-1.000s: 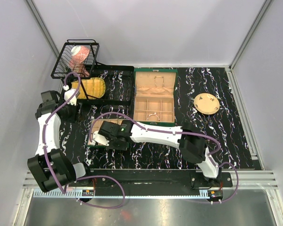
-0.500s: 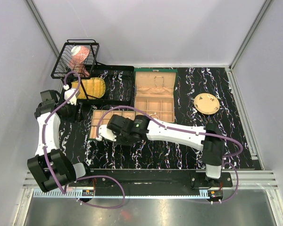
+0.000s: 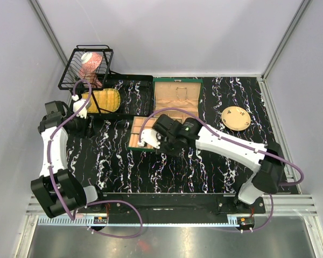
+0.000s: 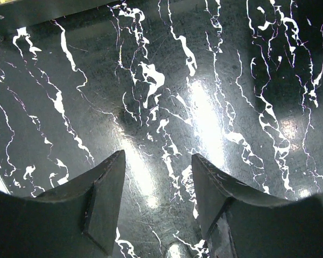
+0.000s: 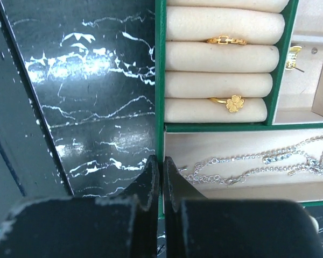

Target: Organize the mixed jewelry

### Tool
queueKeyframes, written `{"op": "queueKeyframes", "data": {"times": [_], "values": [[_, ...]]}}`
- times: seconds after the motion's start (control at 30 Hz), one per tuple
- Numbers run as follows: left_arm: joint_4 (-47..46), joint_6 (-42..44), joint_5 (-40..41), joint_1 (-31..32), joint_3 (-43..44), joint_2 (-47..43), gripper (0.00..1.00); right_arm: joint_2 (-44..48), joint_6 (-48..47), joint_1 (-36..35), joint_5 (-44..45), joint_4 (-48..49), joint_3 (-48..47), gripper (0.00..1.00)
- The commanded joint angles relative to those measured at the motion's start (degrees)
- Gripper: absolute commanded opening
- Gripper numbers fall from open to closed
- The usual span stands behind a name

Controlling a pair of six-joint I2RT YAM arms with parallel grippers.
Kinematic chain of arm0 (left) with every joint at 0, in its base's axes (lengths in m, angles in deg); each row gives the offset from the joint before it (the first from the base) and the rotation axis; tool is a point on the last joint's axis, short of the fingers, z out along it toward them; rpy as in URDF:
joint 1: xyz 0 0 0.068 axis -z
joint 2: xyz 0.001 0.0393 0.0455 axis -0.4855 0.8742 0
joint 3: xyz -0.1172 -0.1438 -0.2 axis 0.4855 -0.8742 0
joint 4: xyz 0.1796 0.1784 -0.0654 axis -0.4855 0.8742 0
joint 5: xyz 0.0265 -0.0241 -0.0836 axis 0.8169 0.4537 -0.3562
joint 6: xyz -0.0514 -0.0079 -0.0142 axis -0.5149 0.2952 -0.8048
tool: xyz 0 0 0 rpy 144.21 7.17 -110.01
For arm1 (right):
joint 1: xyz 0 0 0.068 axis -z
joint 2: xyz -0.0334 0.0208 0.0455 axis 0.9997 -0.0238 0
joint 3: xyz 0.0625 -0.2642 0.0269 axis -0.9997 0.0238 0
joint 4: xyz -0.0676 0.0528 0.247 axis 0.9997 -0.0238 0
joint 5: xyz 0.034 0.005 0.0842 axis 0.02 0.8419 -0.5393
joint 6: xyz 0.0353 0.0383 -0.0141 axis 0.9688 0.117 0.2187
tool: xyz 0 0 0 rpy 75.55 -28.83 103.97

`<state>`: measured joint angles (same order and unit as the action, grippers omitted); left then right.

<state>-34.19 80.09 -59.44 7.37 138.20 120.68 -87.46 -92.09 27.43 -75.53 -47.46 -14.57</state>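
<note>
Right jaws are clamping a wall of the green beige-lined tray (image 5: pixel 160 64), left jaws hanging part-open, empty; any jerk is risking spilling the thin silver chain (image 5: pixel 234 159).

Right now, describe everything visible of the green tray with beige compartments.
The tray is a shallow insert with thin green walls and beige, suede-like lining. Padded ring rolls carry two gold rings, a chain-link one and a clover one. A long compartment holds a silver chain; a corner cell holds a small gold piece. The right gripper is shut on its green side wall. In the top view it lies just left of the open green box; it is lifted off the table.
</note>
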Motion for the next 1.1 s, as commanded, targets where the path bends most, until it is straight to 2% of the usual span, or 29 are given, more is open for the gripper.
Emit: {"op": "queueKeyframes", "data": {"times": [0.0,0.23,0.47,1.07], "values": [[-0.3,0.7,-2.2,-0.4,3.0,0.4,0.56,5.9,-3.9,3.4,-3.1,-1.0,2.4,0.0],[1.3,0.9,-2.1,-0.4,4.8,1.0,0.56,12.0,-9.0,10.5,-8.8,-2.3,7.8,0.0],[1.3,0.2,-2.3,-0.4,5.8,2.4,0.56,16.0,-13.1,15.1,-9.3,-1.5,12.4,0.0],[2.4,-1.7,-5.0,-0.4,8.8,3.7,0.56,8.9,-23.5,24.5,-13.7,1.9,10.6,0.0]]}}
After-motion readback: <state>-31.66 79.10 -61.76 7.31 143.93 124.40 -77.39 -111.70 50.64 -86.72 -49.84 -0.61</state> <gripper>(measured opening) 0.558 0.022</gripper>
